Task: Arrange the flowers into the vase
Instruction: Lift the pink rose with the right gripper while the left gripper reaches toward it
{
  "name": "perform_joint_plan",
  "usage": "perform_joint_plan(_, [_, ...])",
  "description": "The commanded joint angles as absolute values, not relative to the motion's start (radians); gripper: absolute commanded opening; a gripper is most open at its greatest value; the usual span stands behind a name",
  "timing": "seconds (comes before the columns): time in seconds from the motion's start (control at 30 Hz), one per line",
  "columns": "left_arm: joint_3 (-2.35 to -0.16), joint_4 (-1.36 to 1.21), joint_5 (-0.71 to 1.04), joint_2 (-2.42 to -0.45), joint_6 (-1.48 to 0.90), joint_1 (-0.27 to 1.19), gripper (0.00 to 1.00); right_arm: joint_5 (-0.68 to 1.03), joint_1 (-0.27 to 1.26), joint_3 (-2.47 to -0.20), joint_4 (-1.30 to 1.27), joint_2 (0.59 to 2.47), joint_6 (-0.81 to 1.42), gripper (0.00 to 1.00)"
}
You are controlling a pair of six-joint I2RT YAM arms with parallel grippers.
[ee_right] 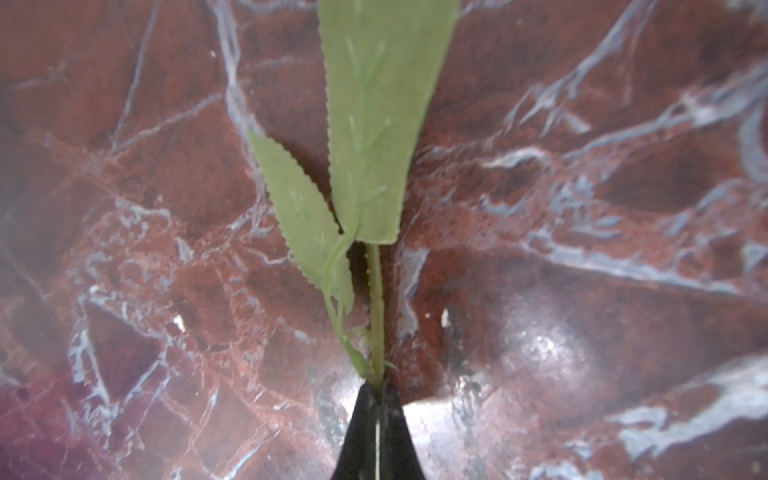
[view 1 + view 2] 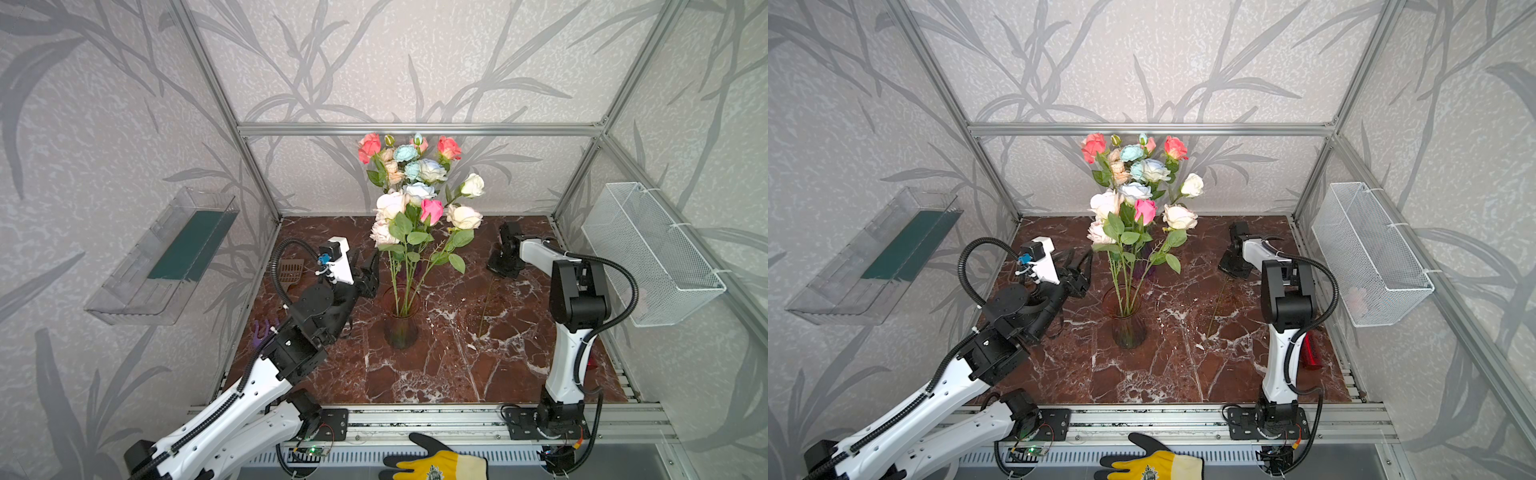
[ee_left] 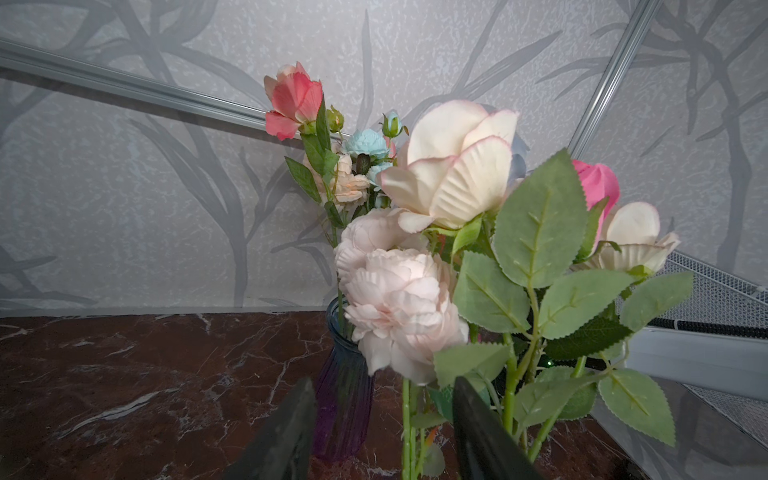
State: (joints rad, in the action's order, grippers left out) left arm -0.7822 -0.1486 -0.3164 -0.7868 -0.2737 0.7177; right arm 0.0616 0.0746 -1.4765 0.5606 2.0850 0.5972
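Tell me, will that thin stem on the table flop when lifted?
Probably light: the stem looks thin, with few leaves. Likely bendy: it is long, and the right pincer grips one spot, so its free length may droop.

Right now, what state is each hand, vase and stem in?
left hand: open, holding nothing
right hand: shut on loose stem
loose stem: lying on the table, gripped partway along
front vase: upright, filled with flowers
rear vase: upright, also filled
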Motion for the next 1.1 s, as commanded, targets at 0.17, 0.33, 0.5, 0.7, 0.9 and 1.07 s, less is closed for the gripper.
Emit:
perform_joint_plan(0.17, [-0.779, -0.156, -0.276, -0.777, -0.296, 0.713, 0.54, 0.104, 0.08, -1.35, 0.475, 1.889, 0.578, 0.0])
perform_joint_plan(0.33, [-0.78, -0.165, -0.232, -0.797, -0.295, 0.712, 0.54, 0.12, 0.096, -1.28, 0.427, 1.794, 0.571, 0.0])
perform_joint_plan(0.5, [-0.779, -0.193, -0.121, -0.823, -0.295, 0.712, 0.54, 0.124, 0.135, -1.2, 0.37, 1.664, 0.561, 0.0])
perform_joint_plan(0.7, [-0.76, -0.264, 0.04, -0.818, -0.275, 0.712, 0.54, 0.096, 0.198, -1.076, 0.257, 1.471, 0.559, 0.0])
perform_joint_plan(0.9, [-0.761, -0.293, 0.2, -0.799, -0.238, 0.713, 0.54, 0.067, 0.24, -1.029, 0.225, 1.308, 0.561, 0.0])
perform_joint_plan(1.07, [-0.8, -0.252, 0.323, -0.812, -0.219, 0.718, 0.55, 0.056, 0.262, -0.996, 0.208, 1.157, 0.564, 0.0])
